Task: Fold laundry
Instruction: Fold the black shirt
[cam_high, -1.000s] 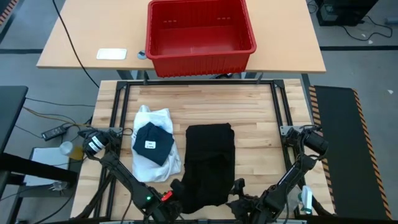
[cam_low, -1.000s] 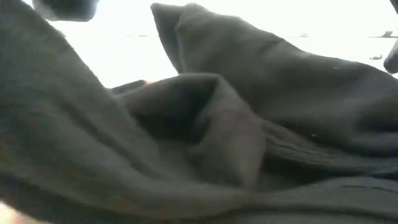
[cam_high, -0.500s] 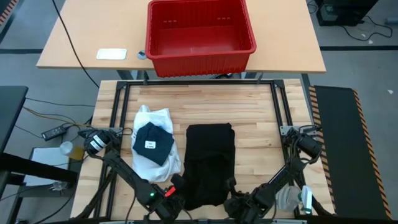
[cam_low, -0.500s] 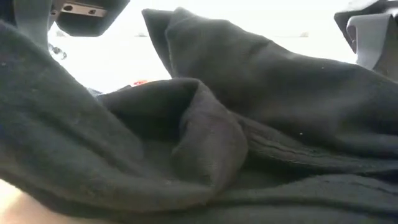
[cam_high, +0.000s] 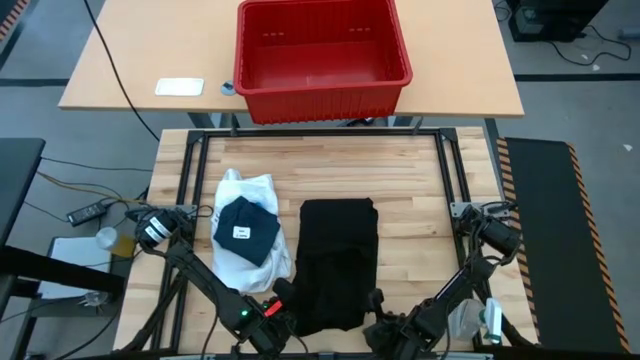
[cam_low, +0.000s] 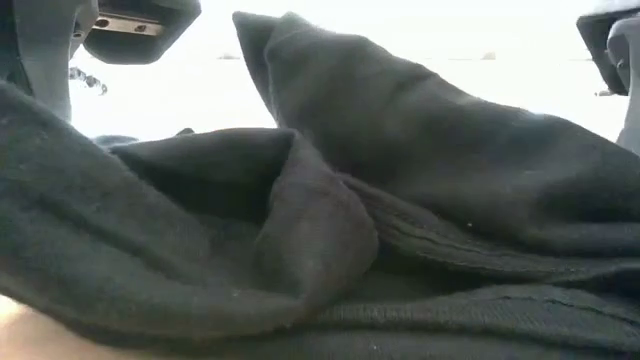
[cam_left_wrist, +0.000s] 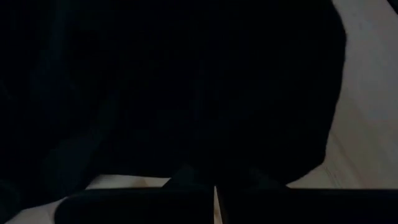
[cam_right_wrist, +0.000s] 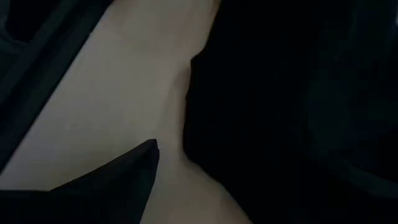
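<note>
Laundry: 1 white shirt (cam_high: 254, 190), 2 black garments (cam_high: 338, 260) | left fingers (cam_high: 281, 312) closed | right fingers (cam_high: 378, 318) wide

A black garment (cam_right_wrist: 292, 112) fills much of the right wrist view, lying on the pale wooden tabletop (cam_right_wrist: 124, 93). Its edge curves over the bare wood in a soft rounded fold. One dark finger (cam_right_wrist: 118, 180) of the right end effector rests just beside the cloth, apart from it.

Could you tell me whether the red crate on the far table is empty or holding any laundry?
Empty: the high view shows the red crate's bare floor, with no cloth inside.
</note>
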